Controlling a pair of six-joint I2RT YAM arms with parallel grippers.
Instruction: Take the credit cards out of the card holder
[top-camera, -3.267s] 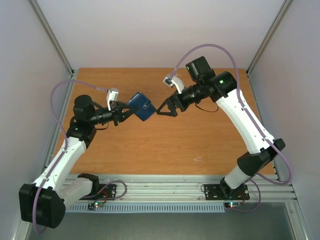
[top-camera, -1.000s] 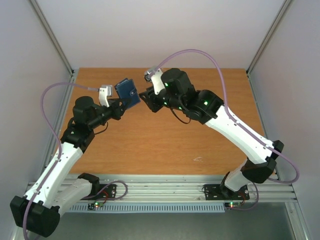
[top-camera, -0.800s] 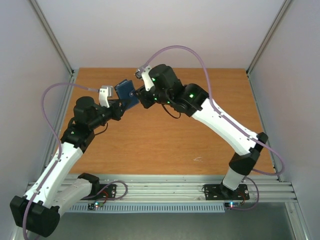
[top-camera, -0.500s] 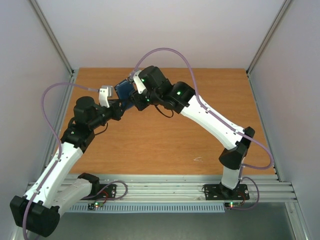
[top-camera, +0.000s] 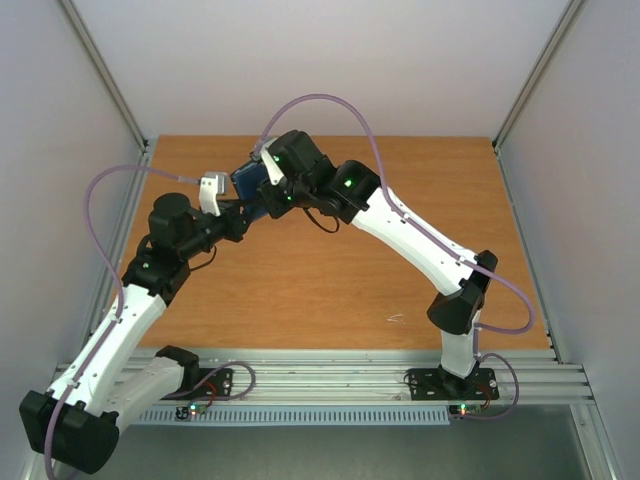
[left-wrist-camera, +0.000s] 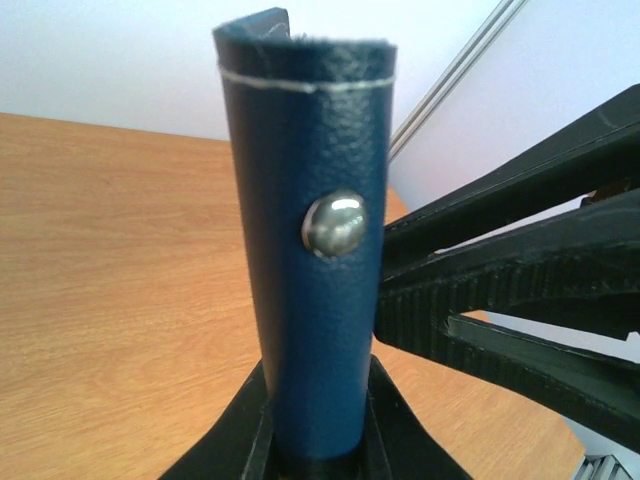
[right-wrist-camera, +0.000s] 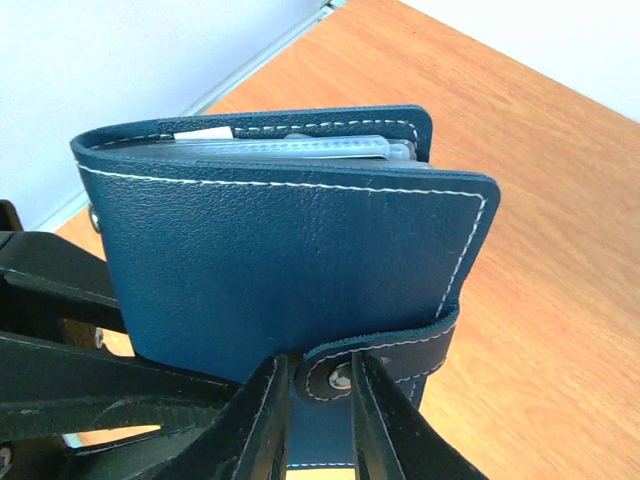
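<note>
The dark navy card holder (top-camera: 246, 182) stands upright in the air above the back left of the table, folded closed. My left gripper (left-wrist-camera: 318, 445) is shut on its lower edge (left-wrist-camera: 310, 280). In the right wrist view the holder's cover (right-wrist-camera: 280, 240) fills the frame, and its snap tab (right-wrist-camera: 385, 355) wraps round the edge. My right gripper (right-wrist-camera: 322, 400) has its two fingers pressed against either side of the tab's rounded end. The credit cards are mostly hidden; only pale edges (right-wrist-camera: 300, 147) show between the covers at the top.
The orange-brown table (top-camera: 330, 280) lies below both arms. Metal frame posts (top-camera: 108, 85) and pale walls close in the left, right and back. The right arm (top-camera: 420, 240) stretches diagonally across the table's middle.
The right arm has swung left across the table to the holder, and its jaws have narrowed onto the snap tab. The left arm has held the holder still over the last second.
</note>
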